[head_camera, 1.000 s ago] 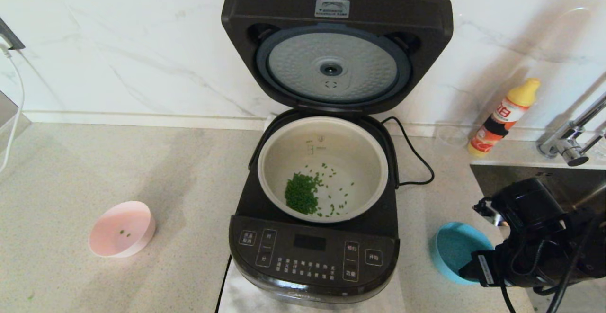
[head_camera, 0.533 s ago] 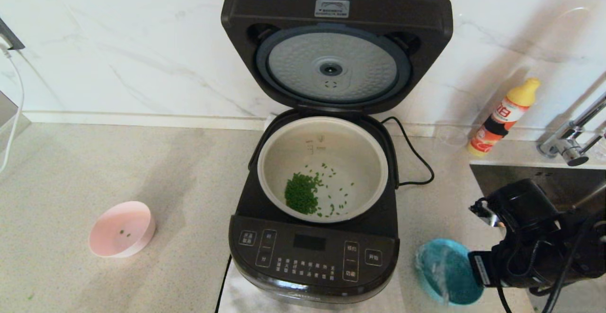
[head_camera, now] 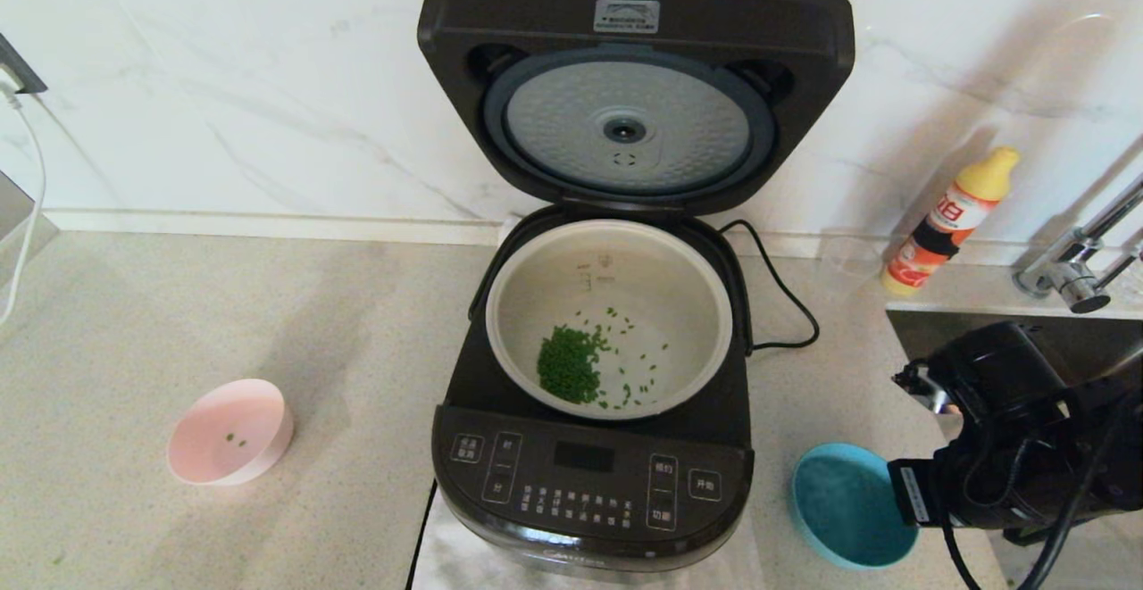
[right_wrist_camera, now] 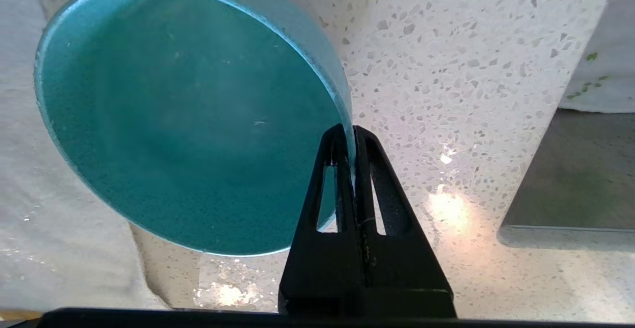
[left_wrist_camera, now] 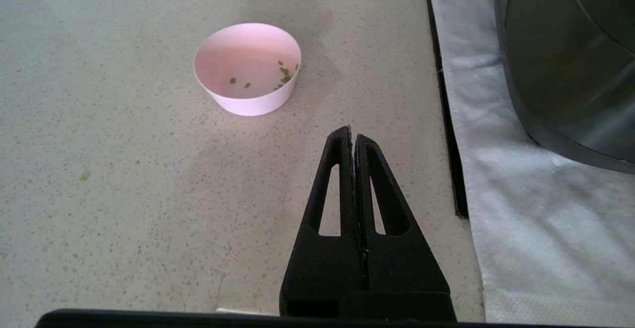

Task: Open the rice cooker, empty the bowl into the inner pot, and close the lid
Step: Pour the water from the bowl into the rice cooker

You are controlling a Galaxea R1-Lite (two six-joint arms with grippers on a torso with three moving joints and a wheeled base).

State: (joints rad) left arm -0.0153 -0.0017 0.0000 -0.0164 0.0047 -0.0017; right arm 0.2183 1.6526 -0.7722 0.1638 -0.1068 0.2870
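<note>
Step in hand, as you can judge it: the second bowl is gripped, still to be poured into the pot. The broad black hinged lid (head_camera: 634, 90) of the large glossy black rice cooker (head_camera: 594, 483) stands fully open, dimpled silver plate facing you. The round off-white inner pot (head_camera: 609, 318) sits in the cooker with a heap of small green pieces (head_camera: 569, 374) on its floor.

Your right gripper (right_wrist_camera: 349, 132), at the cooker's right near the counter's front edge, is clamped on the rim of the round teal plastic bowl (head_camera: 846, 505) with water in it; one finger (right_wrist_camera: 333, 149) sits inside the wall, the other outside. The bowl looks tilted; whether it touches the speckled stone counter (head_camera: 357, 349) you cannot tell.

Your left gripper (left_wrist_camera: 351, 130) is pressed together on nothing, parked above the counter near the round pink plastic bowl (head_camera: 230, 432), which holds only a few green bits.

Next call: carry the teal bowl to the pot, pour its water in, set the bowl down, release, clear the arm, then bring the lid down until it latches.
</note>
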